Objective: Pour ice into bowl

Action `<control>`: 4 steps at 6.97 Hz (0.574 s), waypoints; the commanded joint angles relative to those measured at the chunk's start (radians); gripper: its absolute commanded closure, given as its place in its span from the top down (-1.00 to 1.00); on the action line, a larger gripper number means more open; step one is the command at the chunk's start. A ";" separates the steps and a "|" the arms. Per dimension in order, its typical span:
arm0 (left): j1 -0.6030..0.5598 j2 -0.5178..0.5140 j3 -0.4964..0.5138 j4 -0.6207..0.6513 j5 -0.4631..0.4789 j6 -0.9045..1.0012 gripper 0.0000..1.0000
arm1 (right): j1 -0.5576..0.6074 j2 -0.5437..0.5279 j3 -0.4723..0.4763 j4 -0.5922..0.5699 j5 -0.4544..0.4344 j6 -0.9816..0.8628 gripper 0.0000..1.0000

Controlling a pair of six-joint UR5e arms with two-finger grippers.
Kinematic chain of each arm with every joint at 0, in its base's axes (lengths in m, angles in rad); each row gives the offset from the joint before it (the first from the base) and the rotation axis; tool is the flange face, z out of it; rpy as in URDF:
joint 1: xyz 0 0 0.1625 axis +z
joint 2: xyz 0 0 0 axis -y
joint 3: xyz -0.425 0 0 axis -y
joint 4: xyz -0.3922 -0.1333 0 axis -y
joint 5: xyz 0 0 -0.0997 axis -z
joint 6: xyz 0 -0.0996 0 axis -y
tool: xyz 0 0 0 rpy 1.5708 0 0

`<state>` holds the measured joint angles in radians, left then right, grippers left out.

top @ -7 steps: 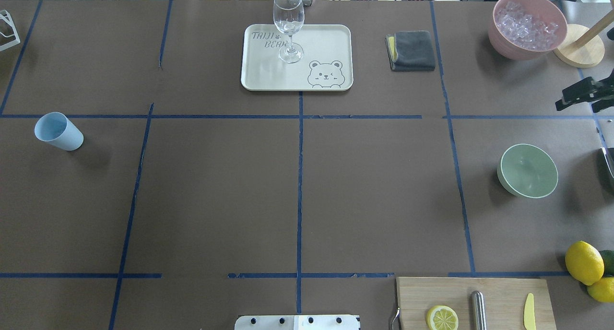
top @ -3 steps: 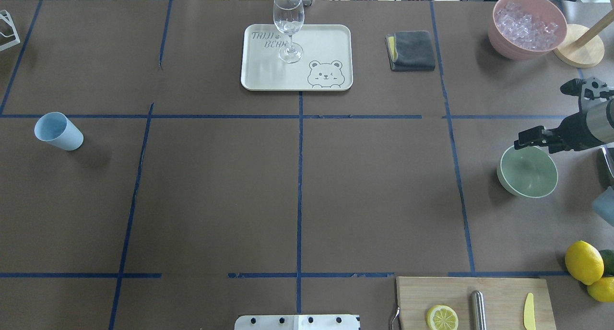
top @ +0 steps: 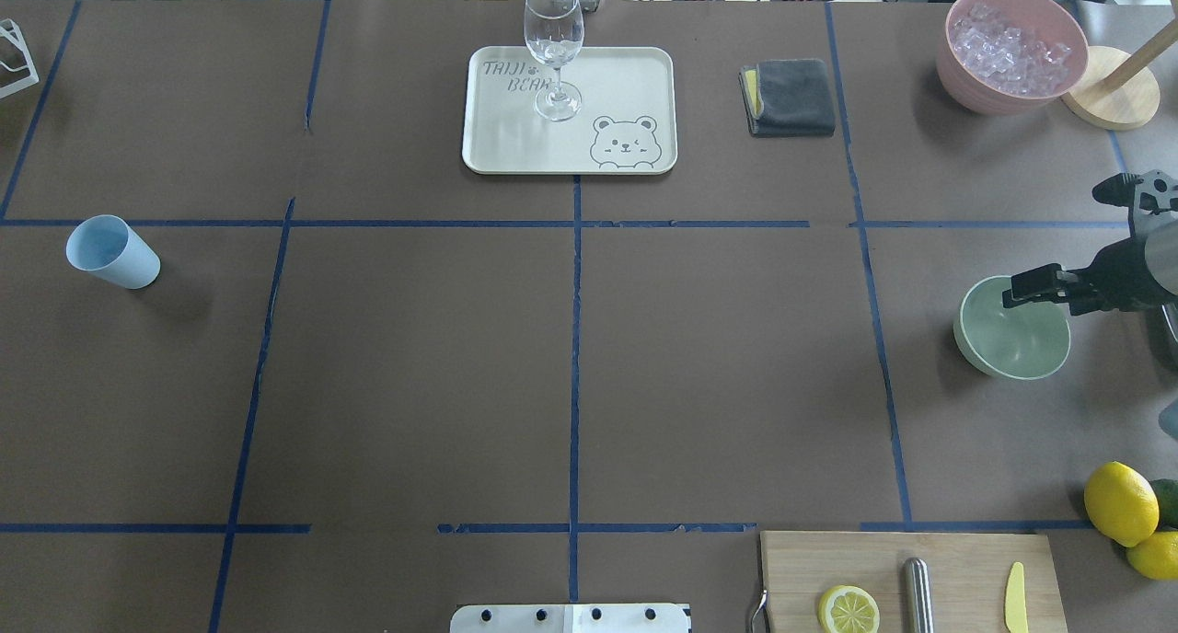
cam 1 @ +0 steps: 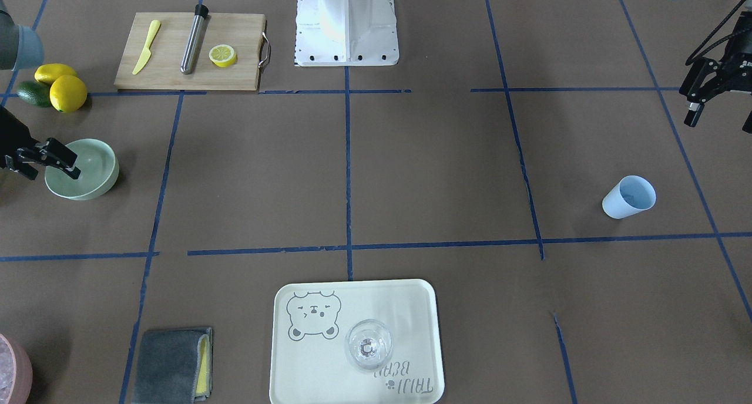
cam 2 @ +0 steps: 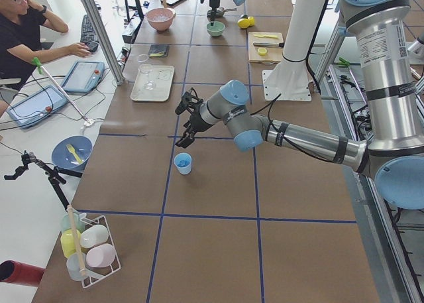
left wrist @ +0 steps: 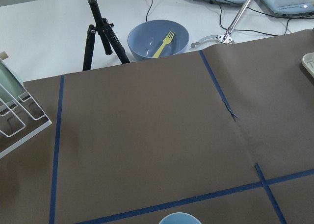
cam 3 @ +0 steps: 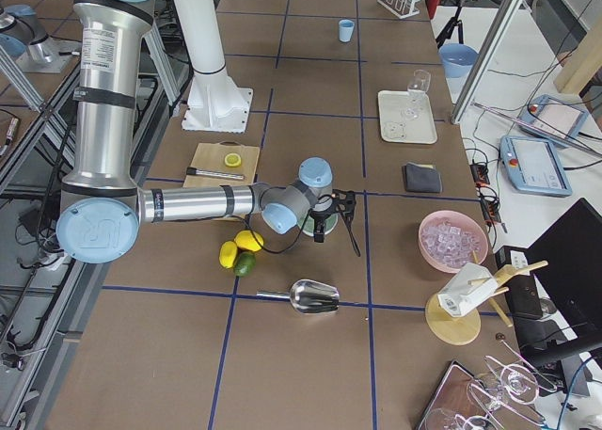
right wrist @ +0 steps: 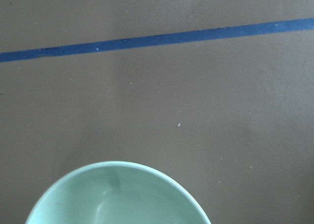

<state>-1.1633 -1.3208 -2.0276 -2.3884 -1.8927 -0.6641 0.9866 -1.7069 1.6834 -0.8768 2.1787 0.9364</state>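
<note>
Brown taped table (top: 414, 385) held mint-green bowl (top: 1003, 350) on robot's right, near lemons (top: 1120, 502). Right gripper (cam 1: 50, 164) hung at bowl's rim, jaws apart, one finger over bowl's inside. Left gripper (cam 2: 182, 126) hung near upright blue cup (cam 1: 628, 197), jaws apart, empty. Ice could be made out.

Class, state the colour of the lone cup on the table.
Pale blue; the cup shows best overhead.
</note>
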 commanded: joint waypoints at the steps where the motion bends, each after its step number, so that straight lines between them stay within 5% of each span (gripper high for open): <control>1: 0.000 0.000 0.000 0.000 -0.002 0.000 1.00 | -0.012 -0.016 -0.011 -0.002 0.000 -0.002 1.00; 2: 0.000 0.000 0.001 0.000 -0.002 0.000 1.00 | -0.026 -0.014 -0.011 -0.001 0.004 0.002 0.81; 4: 0.002 -0.001 0.003 0.000 -0.002 0.000 1.00 | -0.037 -0.011 -0.013 -0.004 0.004 -0.001 -0.67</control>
<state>-1.1617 -1.3210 -2.0256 -2.3884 -1.8951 -0.6642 0.9568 -1.7204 1.6715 -0.8782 2.1823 0.9376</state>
